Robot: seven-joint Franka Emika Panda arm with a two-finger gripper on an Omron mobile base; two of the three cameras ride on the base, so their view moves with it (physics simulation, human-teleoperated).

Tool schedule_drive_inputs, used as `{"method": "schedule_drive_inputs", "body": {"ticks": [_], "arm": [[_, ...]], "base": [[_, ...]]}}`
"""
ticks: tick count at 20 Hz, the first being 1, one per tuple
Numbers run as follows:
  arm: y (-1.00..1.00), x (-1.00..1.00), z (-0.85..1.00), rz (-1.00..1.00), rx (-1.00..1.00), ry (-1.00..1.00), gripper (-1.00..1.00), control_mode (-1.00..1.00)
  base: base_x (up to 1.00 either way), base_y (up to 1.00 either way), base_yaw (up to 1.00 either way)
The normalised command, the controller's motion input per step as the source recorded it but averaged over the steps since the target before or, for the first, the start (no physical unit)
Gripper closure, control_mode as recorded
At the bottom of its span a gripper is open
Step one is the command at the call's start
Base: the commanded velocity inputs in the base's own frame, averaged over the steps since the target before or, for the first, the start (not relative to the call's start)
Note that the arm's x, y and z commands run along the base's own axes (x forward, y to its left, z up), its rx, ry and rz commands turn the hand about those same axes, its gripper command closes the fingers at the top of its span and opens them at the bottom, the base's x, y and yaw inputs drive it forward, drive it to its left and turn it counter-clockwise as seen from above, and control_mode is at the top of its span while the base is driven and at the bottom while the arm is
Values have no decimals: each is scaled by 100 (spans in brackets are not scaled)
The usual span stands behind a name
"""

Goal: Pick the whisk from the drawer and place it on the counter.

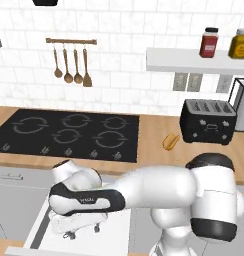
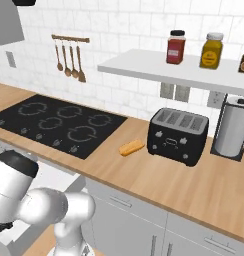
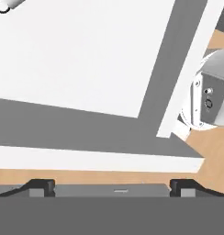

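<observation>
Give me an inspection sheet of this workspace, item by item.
Surface: the counter is light wood, with a black cooktop set into it.
Job's things: the drawer is pulled open, with a white inside. A slim pale rod end at the corner of the hand view is probably the whisk, but it is too cut off to be sure.
Clutter: a black toaster, a small orange-brown item beside it and a paper towel roll.
Grippers: the gripper is above the drawer, its jaws wide apart with nothing between them.
Cables: nothing seen.
Surroundings: a tiled wall, wooden spoons on a rail, a white shelf with jars, and wall sockets.
</observation>
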Motion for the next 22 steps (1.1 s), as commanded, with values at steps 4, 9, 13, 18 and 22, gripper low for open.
{"method": "schedule_drive_inputs", "body": {"ticks": [4, 9, 13, 18, 22], "arm": [[-96, 7, 0, 0, 5, -42, -100, -100], [-26, 2, 2, -10, 14, -4, -100, -100], [2, 24, 0, -18, 10, -1, -100, -100], [23, 39, 0, -16, 3, -6, -100, -100], [54, 52, 0, -12, -4, -1, -100, -100]], "base": [[0, 0, 0], [0, 0, 0], [0, 0, 0], [0, 0, 0], [0, 0, 0]]}}
